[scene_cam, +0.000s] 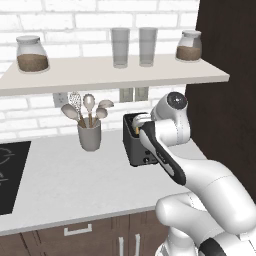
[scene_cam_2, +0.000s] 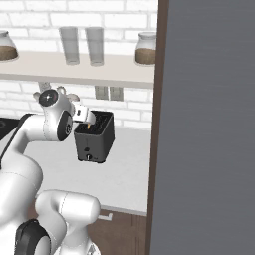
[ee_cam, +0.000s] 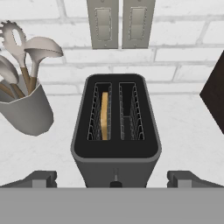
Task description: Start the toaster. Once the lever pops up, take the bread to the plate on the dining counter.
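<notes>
The toaster [scene_cam: 136, 146], a boxy dark two-slot body, is seen just right of centre in the left base view, standing on the white worktop [scene_cam: 75, 185] with the white arm crossing in front of its right side; a grey utensil crock [scene_cam: 89, 134] full of spoons is placed to its left, well apart, and a black cooktop [scene_cam: 11, 172] is cut by the left edge. On the shelf [scene_cam: 110, 75] in the upper part of the frame, two glass jars and two tumblers are lined up. In the right base view the toaster [scene_cam_2: 94, 137] is found left of centre, a small pale knob [scene_cam_2: 88, 157] low on its front face, with the arm's wrist just at its upper left corner and a tall grey panel [scene_cam_2: 209, 129] filling the right half. In the hand view the toaster [ee_cam: 115, 127] is seen from above at the centre, the bread [ee_cam: 104, 116] standing on edge deep in the left slot, the right slot holding nothing; the lever [ee_cam: 116, 180] is only a small dark tab at the bottom of the front face. The gripper [ee_cam: 116, 178] is spread wide, its two dark fingertips [ee_cam: 41, 178] standing at the lower left and lower right, on either side of the toaster's near end, nothing between them being pinched. Two wall sockets [ee_cam: 120, 22] are seen at the top.
</notes>
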Available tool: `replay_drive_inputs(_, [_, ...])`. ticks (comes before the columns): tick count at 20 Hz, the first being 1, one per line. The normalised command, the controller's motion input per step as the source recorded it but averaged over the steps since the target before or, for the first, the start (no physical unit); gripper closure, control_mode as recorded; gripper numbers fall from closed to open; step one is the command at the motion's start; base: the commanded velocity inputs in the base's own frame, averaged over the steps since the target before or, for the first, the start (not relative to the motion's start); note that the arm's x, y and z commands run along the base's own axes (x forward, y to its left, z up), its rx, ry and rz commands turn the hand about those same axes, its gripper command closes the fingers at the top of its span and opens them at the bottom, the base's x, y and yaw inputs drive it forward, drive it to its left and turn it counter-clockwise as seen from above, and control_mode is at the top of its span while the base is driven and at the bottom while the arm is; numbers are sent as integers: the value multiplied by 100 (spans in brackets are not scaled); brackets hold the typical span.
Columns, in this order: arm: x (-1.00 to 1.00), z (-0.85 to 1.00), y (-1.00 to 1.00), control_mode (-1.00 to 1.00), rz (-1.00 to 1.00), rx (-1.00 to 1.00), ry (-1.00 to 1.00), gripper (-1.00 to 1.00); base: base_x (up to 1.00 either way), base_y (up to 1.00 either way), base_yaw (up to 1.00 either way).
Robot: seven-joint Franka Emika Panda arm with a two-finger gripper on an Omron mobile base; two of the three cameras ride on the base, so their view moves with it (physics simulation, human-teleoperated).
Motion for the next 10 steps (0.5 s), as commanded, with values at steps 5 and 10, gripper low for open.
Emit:
replay_drive_inputs(5, [0,0,0,-100,0,0,0,-100,0,0,0])
replay_drive_inputs(10, [0,0,0,-100,0,0,0,-100,0,0,0])
